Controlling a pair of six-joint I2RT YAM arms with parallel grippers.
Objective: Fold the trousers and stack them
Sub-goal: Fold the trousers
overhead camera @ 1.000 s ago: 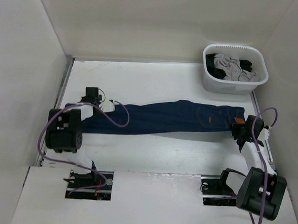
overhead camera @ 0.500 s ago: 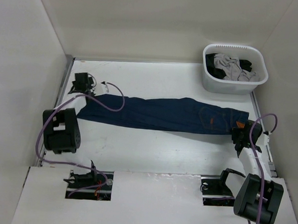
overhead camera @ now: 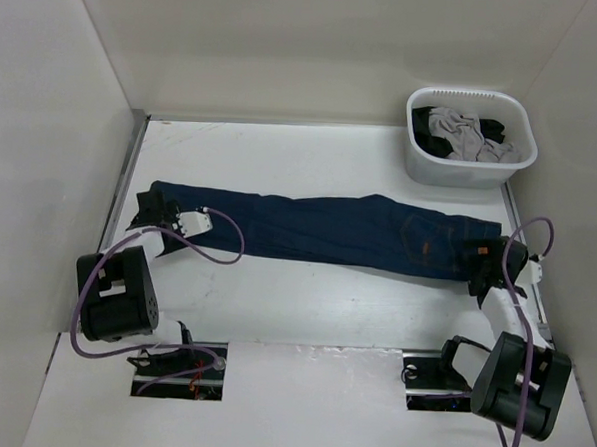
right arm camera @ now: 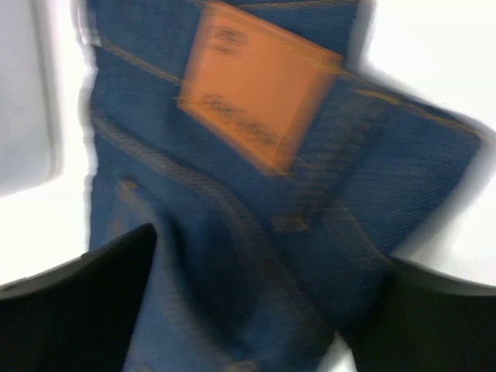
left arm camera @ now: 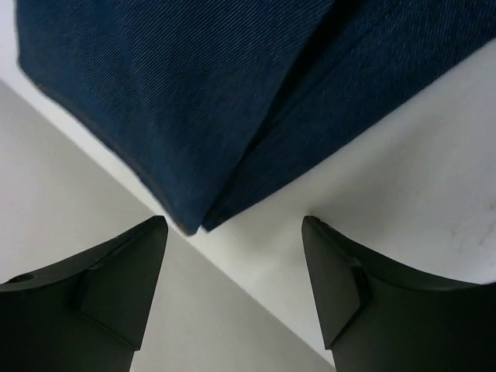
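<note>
With left hand and right hand gaping empty at opposite ends of the trousers, I risk pinching one layer and skewing the fold.

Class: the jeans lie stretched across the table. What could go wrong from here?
1. The cuffs lie at the left edge of the table; the left gripper could push them off.
2. The two legs are splayed there, so a pinch may catch one layer and fold the jeans crookedly.
</note>
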